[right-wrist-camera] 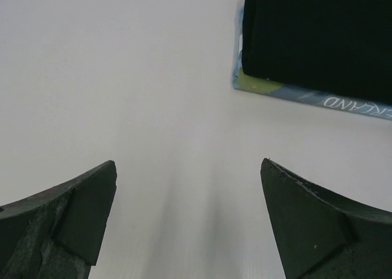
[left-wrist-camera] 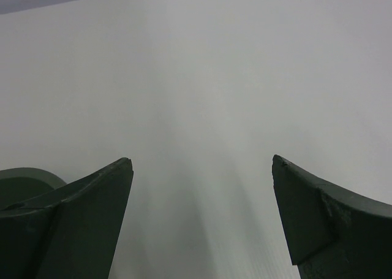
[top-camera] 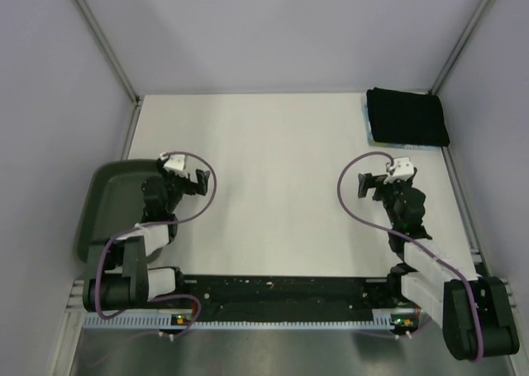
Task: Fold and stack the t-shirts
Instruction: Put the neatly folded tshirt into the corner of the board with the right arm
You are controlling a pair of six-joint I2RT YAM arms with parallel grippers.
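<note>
top external view: two folded t-shirts stacked in the far right corner, both grippers spread and bare.
the black t-shirt [top-camera: 407,116] lies folded flat on the white table [top-camera: 273,145], resting on top of the light blue t-shirt [right-wrist-camera: 306,97], whose edge with white letters peeks out along the black one's near and left sides. the right gripper [top-camera: 364,182] hangs nearer the arm bases than the black t-shirt and a little to its left, well apart from it, its fingers wide apart with nothing between them; in the right wrist view the black t-shirt sits ahead and to the right of the fingertips. the left gripper [top-camera: 198,182], far to the left of the black t-shirt, is likewise spread and holds nothing, and the dark green tray [top-camera: 103,196] lies farther left again.
</note>
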